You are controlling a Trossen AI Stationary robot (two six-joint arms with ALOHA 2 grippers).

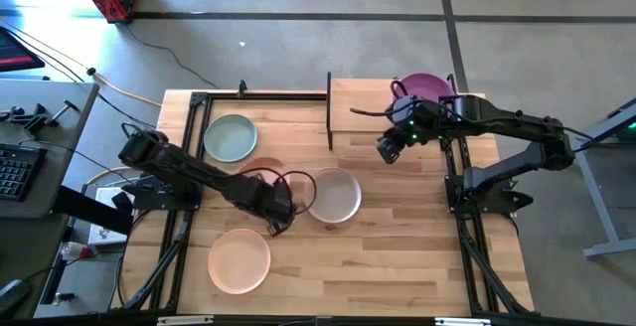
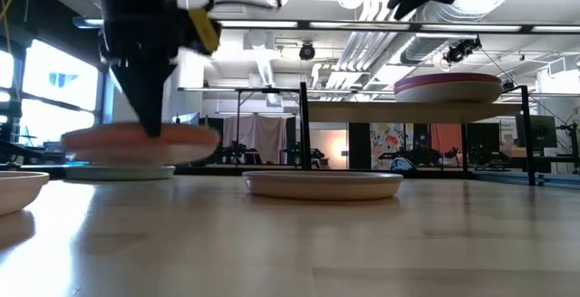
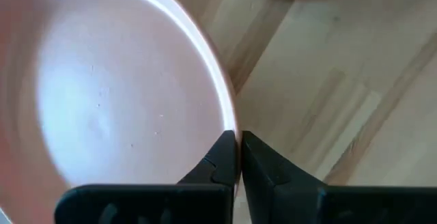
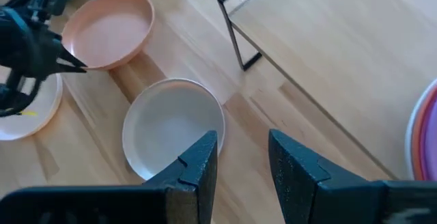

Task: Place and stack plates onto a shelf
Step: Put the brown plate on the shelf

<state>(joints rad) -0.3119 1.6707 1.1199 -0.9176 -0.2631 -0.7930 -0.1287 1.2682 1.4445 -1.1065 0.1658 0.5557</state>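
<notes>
Left gripper (image 4: 76, 65) pinches the terracotta plate (image 4: 109, 29) rim, lifted clear of the table. Next: carry to shelf (image 1: 363, 107). Right gripper (image 1: 386, 150) hovers open beside it.

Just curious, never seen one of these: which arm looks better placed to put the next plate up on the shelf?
Probably the left. Its pincer is shut on the rim of the terracotta plate, raised off the table. The right pincer hangs open and empty beside the shelf.
</notes>
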